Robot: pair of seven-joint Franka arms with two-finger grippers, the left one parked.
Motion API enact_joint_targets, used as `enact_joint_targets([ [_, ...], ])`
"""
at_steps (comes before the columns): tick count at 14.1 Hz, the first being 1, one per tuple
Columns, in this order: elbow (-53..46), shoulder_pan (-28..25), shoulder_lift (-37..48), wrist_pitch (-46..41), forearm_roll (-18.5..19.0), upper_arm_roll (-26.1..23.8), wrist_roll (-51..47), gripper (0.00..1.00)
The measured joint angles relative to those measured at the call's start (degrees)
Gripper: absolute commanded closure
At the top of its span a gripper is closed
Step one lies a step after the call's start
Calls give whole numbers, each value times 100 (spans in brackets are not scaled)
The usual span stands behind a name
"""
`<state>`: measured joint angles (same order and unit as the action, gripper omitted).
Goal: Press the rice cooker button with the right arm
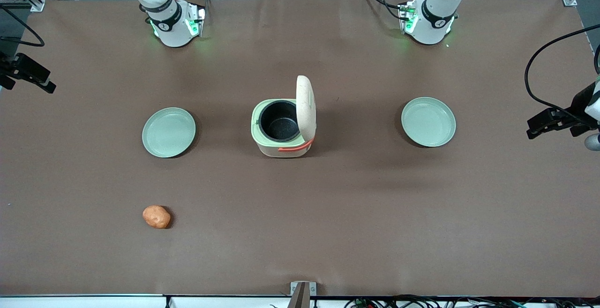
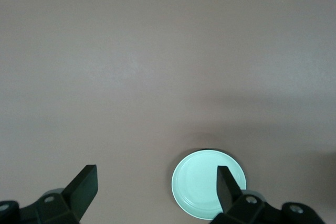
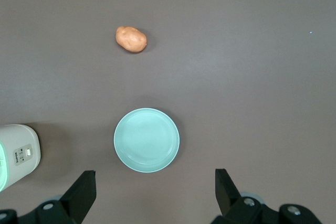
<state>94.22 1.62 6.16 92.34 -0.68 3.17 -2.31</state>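
Observation:
The rice cooker (image 1: 283, 127) stands in the middle of the table, cream with a pale green rim. Its lid is up, its black pot is bare, and its orange-red handle faces the front camera. In the right wrist view the cooker (image 3: 18, 156) shows a small button panel (image 3: 24, 154) on its side. The right arm (image 1: 171, 22) is mostly out of the front view, but its hand shows at the left edge there. My gripper (image 3: 156, 192) is open and empty, high above the table. It hangs over the plate that lies beside the cooker, well apart from the cooker.
A round pale green plate (image 1: 168, 132) lies toward the working arm's end and also shows in the right wrist view (image 3: 146, 139). A second plate (image 1: 428, 121) lies toward the parked arm's end. An orange-brown potato (image 1: 156, 216) lies nearer the front camera.

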Motion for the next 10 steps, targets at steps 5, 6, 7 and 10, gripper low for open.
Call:
enact_joint_targets([
  [5, 0, 214, 0, 27, 1, -120, 0, 0],
  [6, -1, 293, 0, 41, 1, -174, 2, 0],
  [7, -2, 334, 0, 47, 1, -210, 2, 0],
  [10, -1, 342, 0, 54, 1, -251, 2, 0],
])
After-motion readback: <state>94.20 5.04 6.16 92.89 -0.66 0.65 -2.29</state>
